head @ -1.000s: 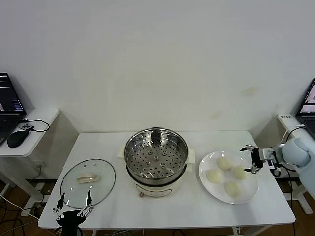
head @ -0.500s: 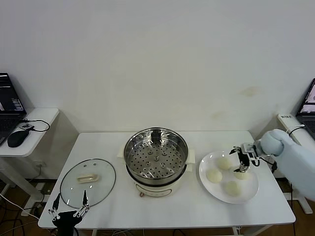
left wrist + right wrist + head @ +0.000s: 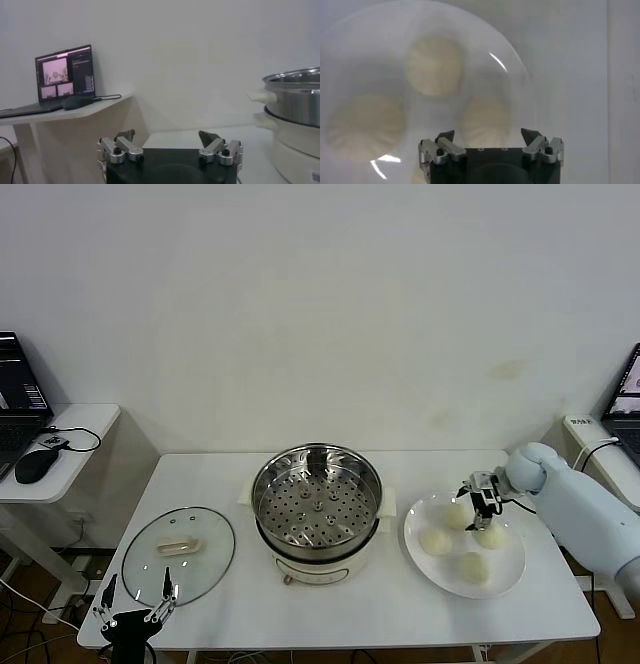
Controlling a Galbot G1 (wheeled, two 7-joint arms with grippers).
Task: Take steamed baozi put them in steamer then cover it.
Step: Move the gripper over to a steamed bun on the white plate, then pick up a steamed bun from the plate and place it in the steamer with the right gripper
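Four steamed baozi point(image 3: 461, 536) lie on a white plate point(image 3: 505, 570) at the table's point(image 3: 390, 614) right end, none yet in the steamer point(image 3: 316, 500), which stands open at centre with its perforated tray bare. The cover point(image 3: 178, 555) rests flat on the table to the left. The right gripper point(image 3: 481, 502) hangs over the plate's far side, fingers spread, apparently just above a bun; contact cannot be confirmed. The left gripper point(image 3: 133, 607) waits at the table's near-left edge, fingers spread, holding nothing.
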